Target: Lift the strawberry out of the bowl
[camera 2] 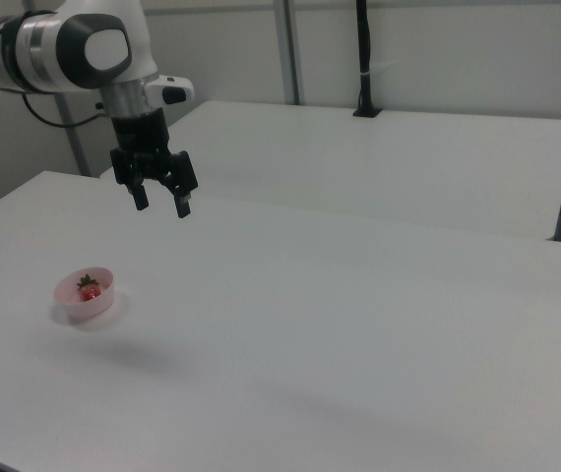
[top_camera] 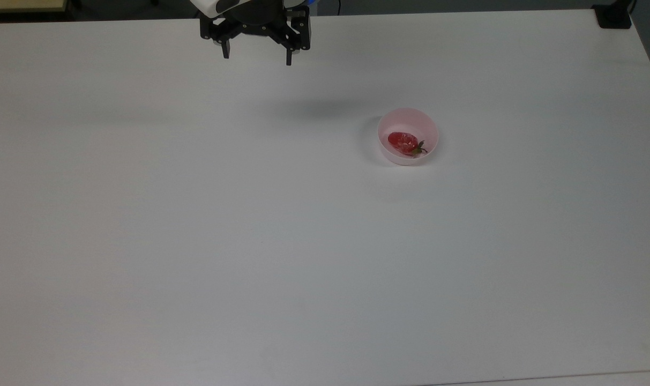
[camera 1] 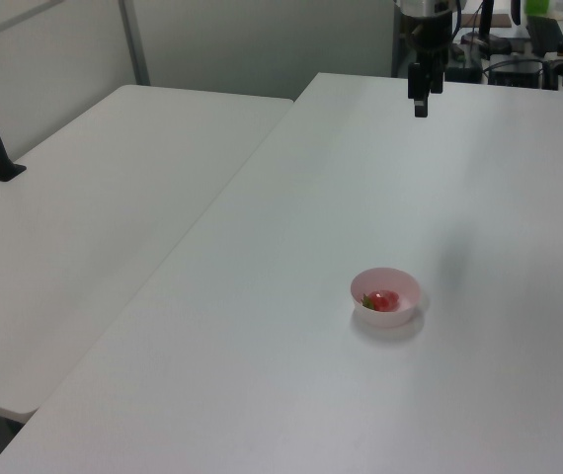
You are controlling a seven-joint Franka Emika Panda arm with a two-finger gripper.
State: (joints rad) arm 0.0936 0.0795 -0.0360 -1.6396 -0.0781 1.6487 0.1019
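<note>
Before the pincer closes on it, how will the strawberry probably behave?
The strawberry looks glossy, so it may slip between the fingers. It lies on its side in the pink bowl, rounded, so it could roll when nudged. The bowl seems small and light, so it may slide too.

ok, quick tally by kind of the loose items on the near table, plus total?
strawberry: 1, red, lying inside the bowl
bowl: 1, pale pink, standing on the white table
Total: 2
The gripper hangs open above the table's far edge in the top view, holding nothing.
</note>
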